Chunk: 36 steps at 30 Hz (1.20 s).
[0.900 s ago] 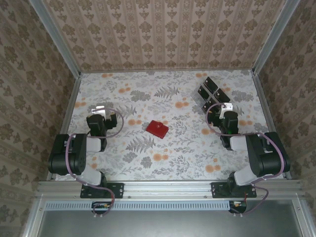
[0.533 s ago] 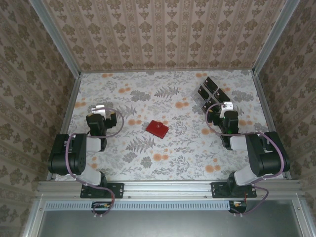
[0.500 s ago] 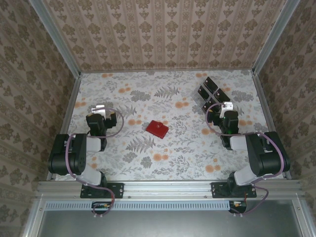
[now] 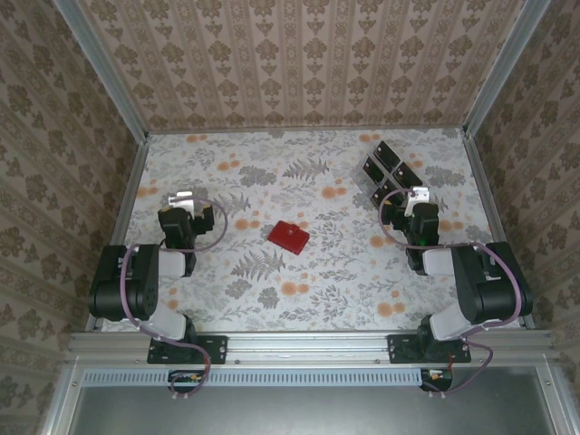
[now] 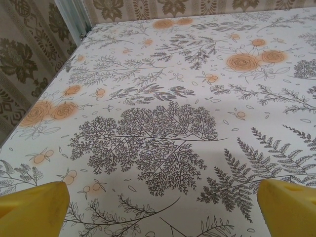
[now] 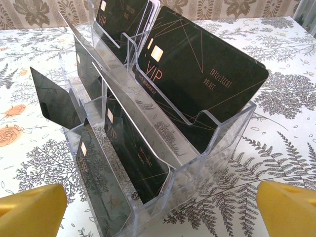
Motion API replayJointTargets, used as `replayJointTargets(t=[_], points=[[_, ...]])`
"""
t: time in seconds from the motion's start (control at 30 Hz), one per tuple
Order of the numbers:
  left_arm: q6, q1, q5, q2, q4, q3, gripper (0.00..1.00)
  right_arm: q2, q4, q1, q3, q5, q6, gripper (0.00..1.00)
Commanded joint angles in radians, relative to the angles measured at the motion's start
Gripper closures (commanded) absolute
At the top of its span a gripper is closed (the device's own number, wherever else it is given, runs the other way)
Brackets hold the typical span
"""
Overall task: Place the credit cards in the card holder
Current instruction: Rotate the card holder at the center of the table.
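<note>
Cards first: your credit cards (image 6: 197, 84) stand on edge in the tiered slots of a clear plastic tray (image 6: 232, 128). The tray sits straight ahead of the right claw (image 6: 158, 212) and close to it, within the span of its spread fingers. The rearmost card on the right reads plainly: black face, thin gold lines, a chip and "VIP". The cards nearer the claw are blurred behind the plastic walls and overlap one another, so you cannot count them with confidence. One dark card leans at the far left of the tray, and you cannot tell whether it sits in a slot or just outside.

The right claw's jaws stand wide apart and grip nothing. Its yellow fingertips (image 6: 29, 207) are cut off by the bottom corners of the wrist view, and whether they touch the tray is not clear.

From above, the card holder (image 4: 288, 236) lies flat on the table (image 4: 317, 290), a small red rectangle well to the left of the right claw (image 4: 405, 201), about midway between it and the left claw (image 4: 184, 201). At that size you cannot make out its cover mark or whether it is folded shut. The cards (image 4: 385, 168) are dark slivers just beyond the right claw.

The left claw (image 5: 158, 210) is also spread wide with nothing between its jaws. Ahead of it lies bare floral tablecloth (image 5: 163, 74), and its yellow tips are cropped at the lower corners.
</note>
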Motion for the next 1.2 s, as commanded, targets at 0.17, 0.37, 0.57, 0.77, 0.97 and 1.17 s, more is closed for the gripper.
replayJointTargets(t=[0.17,0.37,0.57,0.77,0.97,1.17], points=[[0.092,-0.083,-0.126,-0.136,-0.103,0.038,0.00,-0.451,-0.479,-0.005,0.066,0.046,0.159,0.00],[-0.016,-0.146,-0.253,-0.311,-0.422,0.147,0.00,-0.660,-0.828,-0.015,0.180,-0.089,0.393,0.00],[-0.353,-0.225,-0.268,-0.451,-0.924,0.317,0.00,-0.587,-1.121,0.067,0.402,-0.298,0.360,0.13],[-0.542,-0.303,-0.238,-0.486,-1.188,0.368,0.00,-0.349,-1.291,0.318,0.607,-0.183,0.294,0.25],[-0.675,-0.306,-0.166,-0.483,-1.266,0.342,0.00,-0.026,-1.323,0.490,0.774,-0.125,0.269,0.33],[-0.707,-0.278,-0.114,-0.410,-1.286,0.380,0.00,0.268,-1.358,0.617,0.971,-0.091,0.203,0.39]])
